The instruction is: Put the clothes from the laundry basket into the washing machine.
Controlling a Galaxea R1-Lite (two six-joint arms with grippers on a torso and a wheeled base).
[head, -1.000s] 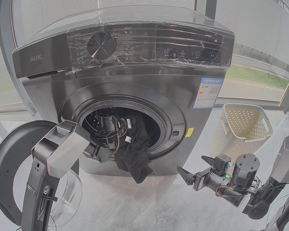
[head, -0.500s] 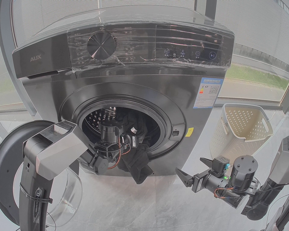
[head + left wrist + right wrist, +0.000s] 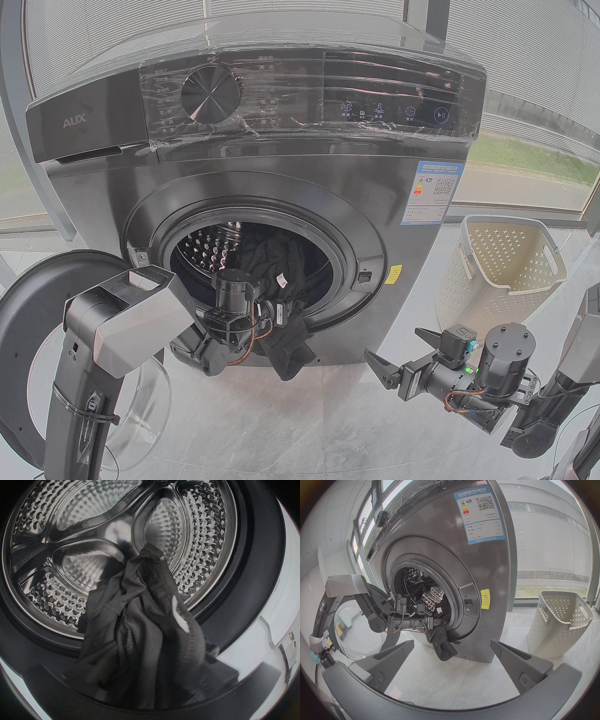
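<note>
A dark garment (image 3: pixel 284 284) lies across the lower lip of the washing machine (image 3: pixel 375 187) opening. One part sits in the steel drum (image 3: pixel 93 527) and one end hangs down outside (image 3: pixel 289 357). My left gripper (image 3: pixel 282 312) is at that lip with its fingers spread, open, and the garment (image 3: pixel 140 630) is bunched between them. My right gripper (image 3: pixel 395 345) hovers open over the floor to the right of the opening, holding nothing. The cream laundry basket (image 3: pixel 506 275) stands tilted to the right of the machine and is also visible in the right wrist view (image 3: pixel 559 623).
The round machine door (image 3: pixel 37 325) stands swung open at the left, behind my left arm. Pale tiled floor (image 3: pixel 300 425) stretches in front of the machine. Windows run behind the basket.
My left gripper has drawn back out of the drum and down to the door lip. The garment has stayed draped over the lip. My right gripper shifted slightly left.
</note>
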